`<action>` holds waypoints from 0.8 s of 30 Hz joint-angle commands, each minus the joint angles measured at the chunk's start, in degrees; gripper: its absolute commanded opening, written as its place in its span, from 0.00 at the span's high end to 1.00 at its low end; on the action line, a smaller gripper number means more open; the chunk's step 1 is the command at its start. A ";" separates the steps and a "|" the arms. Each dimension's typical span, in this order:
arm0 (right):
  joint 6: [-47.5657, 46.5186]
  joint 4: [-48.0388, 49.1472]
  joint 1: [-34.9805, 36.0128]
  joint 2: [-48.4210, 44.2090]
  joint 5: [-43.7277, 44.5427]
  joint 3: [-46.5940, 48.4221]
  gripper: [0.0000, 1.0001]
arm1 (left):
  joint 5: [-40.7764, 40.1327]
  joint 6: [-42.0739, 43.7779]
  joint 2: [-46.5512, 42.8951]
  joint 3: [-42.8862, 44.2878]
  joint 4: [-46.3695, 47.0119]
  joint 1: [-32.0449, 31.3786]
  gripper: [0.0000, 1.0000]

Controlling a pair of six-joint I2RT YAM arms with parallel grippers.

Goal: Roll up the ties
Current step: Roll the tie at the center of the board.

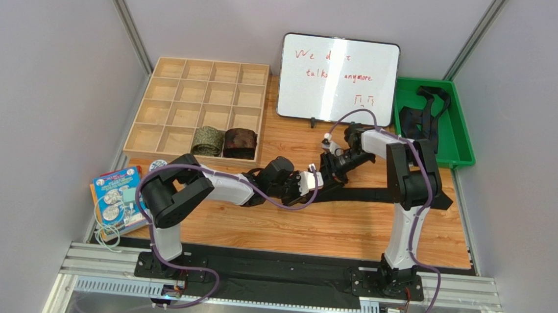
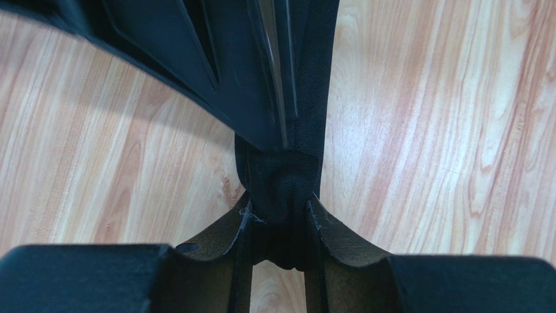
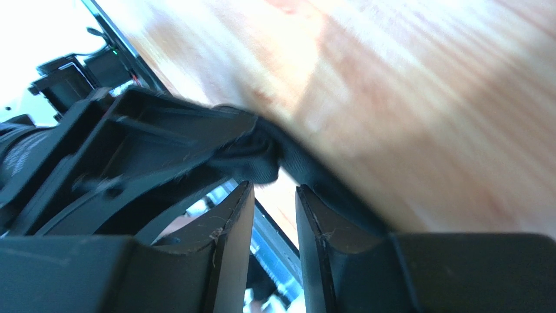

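Observation:
A black tie (image 1: 382,195) lies stretched across the wooden table, running right from the two grippers. My left gripper (image 2: 279,205) is shut on its bunched end (image 2: 280,179), with the fabric pinched between both pads. My right gripper (image 3: 274,192) stands open just short of that same end (image 3: 258,156), and nothing is between its fingers. In the top view the left gripper (image 1: 316,180) and right gripper (image 1: 329,167) meet at mid-table. An olive-green rolled tie (image 1: 207,140) and a reddish-brown rolled tie (image 1: 239,142) sit in the wooden box's front compartments.
The compartment box (image 1: 191,84) stands at back left, with a whiteboard (image 1: 337,78) behind the grippers. A green tray (image 1: 456,139) at back right holds more black ties (image 1: 419,115). A book (image 1: 117,197) lies at the table's left edge.

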 commanded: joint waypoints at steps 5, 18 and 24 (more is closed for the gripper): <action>4.47 6.31 0.10 -6.15 -5.72 -2.08 0.68 | -1.77 3.69 0.80 4.06 -17.44 0.22 0.76; 6.50 13.96 4.94 2.81 0.42 -1.11 0.81 | -0.54 4.84 0.63 5.64 -22.73 0.22 0.68; 6.85 13.09 5.55 5.37 5.08 -1.02 0.85 | 1.12 -0.17 -0.69 4.51 -18.34 1.54 0.38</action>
